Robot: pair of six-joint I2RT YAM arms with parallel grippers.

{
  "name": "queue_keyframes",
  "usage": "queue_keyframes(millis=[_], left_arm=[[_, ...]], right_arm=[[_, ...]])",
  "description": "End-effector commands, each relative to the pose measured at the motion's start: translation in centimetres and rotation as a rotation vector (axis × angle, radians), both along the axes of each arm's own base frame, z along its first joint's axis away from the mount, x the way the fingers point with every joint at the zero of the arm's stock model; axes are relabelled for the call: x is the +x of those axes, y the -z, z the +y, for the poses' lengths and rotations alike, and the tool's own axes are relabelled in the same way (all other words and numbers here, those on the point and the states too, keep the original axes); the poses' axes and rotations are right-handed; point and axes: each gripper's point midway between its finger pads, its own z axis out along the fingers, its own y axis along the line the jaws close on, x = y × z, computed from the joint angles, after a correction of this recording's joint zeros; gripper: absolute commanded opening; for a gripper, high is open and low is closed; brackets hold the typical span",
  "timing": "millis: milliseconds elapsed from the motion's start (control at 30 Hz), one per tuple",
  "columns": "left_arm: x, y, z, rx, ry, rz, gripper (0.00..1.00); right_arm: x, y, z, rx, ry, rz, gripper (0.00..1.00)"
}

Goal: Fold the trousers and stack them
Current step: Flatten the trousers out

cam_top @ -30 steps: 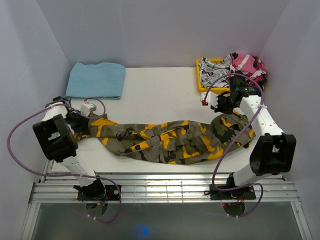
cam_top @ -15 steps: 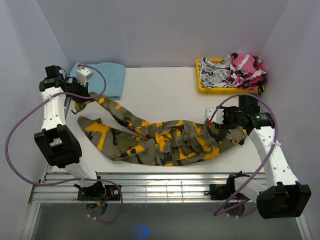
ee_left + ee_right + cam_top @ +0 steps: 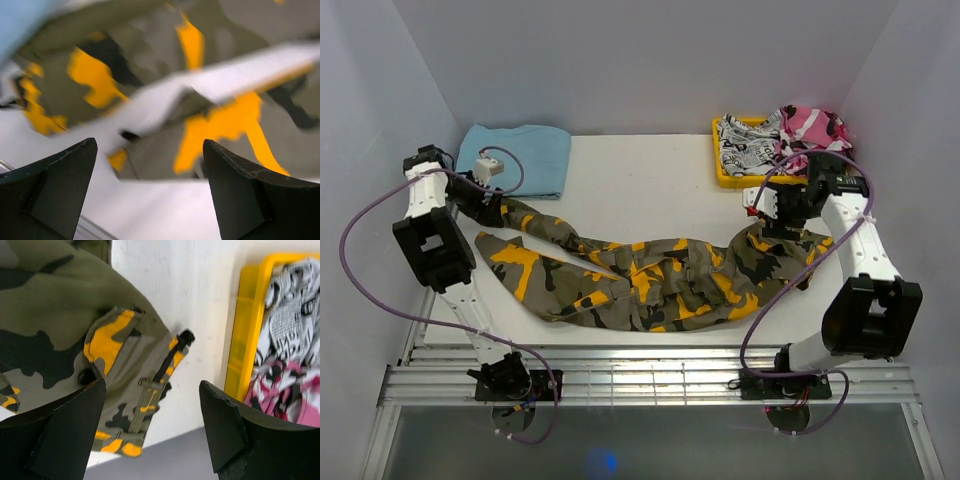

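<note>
The white table (image 3: 640,175) is bare and matte beyond the trousers (image 3: 650,285) to the back wall, tight on their near side. The woven camouflage trousers lie rumpled across it, 2 legs splayed left, waist bunched right. A blue towel (image 3: 515,160) lies beyond the leg ends, a yellow plastic tray (image 3: 245,335) beyond the waist. The left gripper (image 3: 150,145) gapes wide, having let the far leg drop; the right gripper (image 3: 150,385), spread and empty, has shifted over the waist.

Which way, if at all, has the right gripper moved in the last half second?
Yes: the right gripper moved up the view, closer to the yellow tray.
</note>
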Motion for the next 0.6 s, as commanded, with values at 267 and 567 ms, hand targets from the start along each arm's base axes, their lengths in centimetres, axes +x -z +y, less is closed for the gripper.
queue_keyframes(millis=[267, 567], left_arm=[[-10.3, 1.5, -2.7, 0.037, 0.455, 0.081, 0.96], [-11.5, 3.7, -3.8, 0.005, 0.503, 0.132, 0.96]], right_arm=[[-1.6, 1.2, 11.5, 0.058, -0.476, 0.198, 0.82], [-5.2, 6.2, 10.1, -0.213, -0.691, 0.302, 0.80]])
